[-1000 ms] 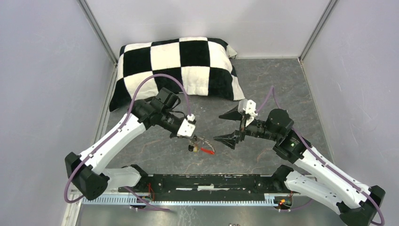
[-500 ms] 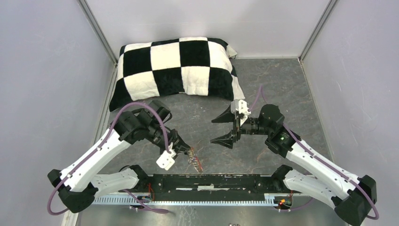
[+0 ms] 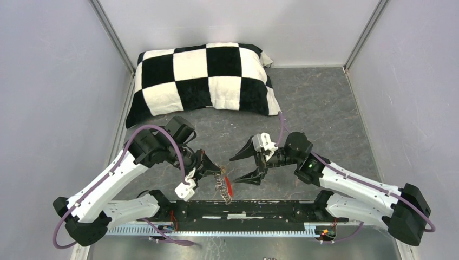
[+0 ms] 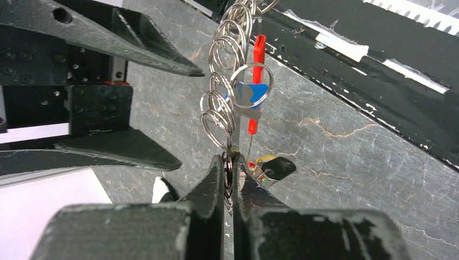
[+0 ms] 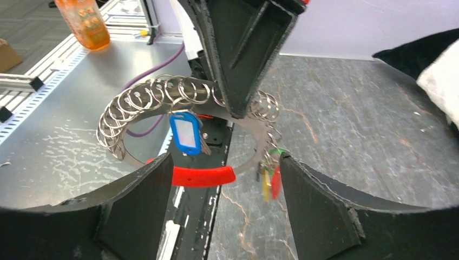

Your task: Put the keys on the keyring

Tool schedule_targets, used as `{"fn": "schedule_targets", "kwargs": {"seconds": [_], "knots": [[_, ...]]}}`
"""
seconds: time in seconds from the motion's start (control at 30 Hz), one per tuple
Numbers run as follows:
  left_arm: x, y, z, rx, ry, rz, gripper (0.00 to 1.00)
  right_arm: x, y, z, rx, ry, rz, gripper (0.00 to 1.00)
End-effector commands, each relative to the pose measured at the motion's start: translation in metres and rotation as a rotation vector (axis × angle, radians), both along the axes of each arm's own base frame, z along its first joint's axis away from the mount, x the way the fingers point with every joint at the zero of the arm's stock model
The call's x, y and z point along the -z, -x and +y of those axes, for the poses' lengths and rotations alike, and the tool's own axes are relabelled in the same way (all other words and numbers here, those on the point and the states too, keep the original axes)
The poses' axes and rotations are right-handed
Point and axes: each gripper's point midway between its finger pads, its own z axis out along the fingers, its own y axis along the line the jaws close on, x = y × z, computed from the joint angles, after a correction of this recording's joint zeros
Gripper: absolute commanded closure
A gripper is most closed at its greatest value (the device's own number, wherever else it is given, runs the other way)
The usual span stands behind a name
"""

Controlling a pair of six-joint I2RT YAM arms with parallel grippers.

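Note:
My left gripper (image 3: 209, 166) is shut on the keyring (image 3: 222, 184) and holds it above the floor near the front rail. In the left wrist view the fingertips (image 4: 217, 172) pinch the loop's edge and its many split rings (image 4: 224, 92) hang away from them. A blue-tagged key (image 5: 185, 132) hangs on the ring beside the ring's red clasp (image 5: 203, 176). Yellow and red tags (image 5: 269, 184) dangle at its right side with a bit of green (image 5: 279, 152). My right gripper (image 3: 234, 169) is open and empty, its fingers (image 5: 135, 206) on either side below the ring.
A black-and-white checkered pillow (image 3: 205, 76) lies at the back. The black front rail (image 3: 243, 208) runs just below the ring. Grey walls close in both sides. An orange bottle (image 5: 86, 21) stands off the table in the right wrist view.
My left arm has swung back toward the front rail, carrying the keyring up off the floor. My right gripper has moved left and nearer, staying open, close to the ring.

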Motion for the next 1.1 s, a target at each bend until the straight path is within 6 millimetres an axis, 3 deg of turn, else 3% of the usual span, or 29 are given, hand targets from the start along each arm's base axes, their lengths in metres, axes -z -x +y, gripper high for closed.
{"fn": "schedule_targets", "kwargs": {"seconds": [0.0, 0.5, 1.07], "knots": [[-0.023, 0.005, -0.01, 0.036, 0.077, -0.001, 0.98, -0.017, 0.015, 0.01, -0.062, -0.101, -0.011, 0.23], [-0.031, 0.006, -0.013, 0.017, 0.098, 0.018, 0.98, -0.007, 0.031, 0.029, -0.135, -0.122, 0.034, 0.36], [-0.035, 0.007, -0.014, 0.009, 0.11, 0.018, 0.98, 0.006, 0.033, 0.04, -0.125, -0.102, 0.062, 0.53]]}}
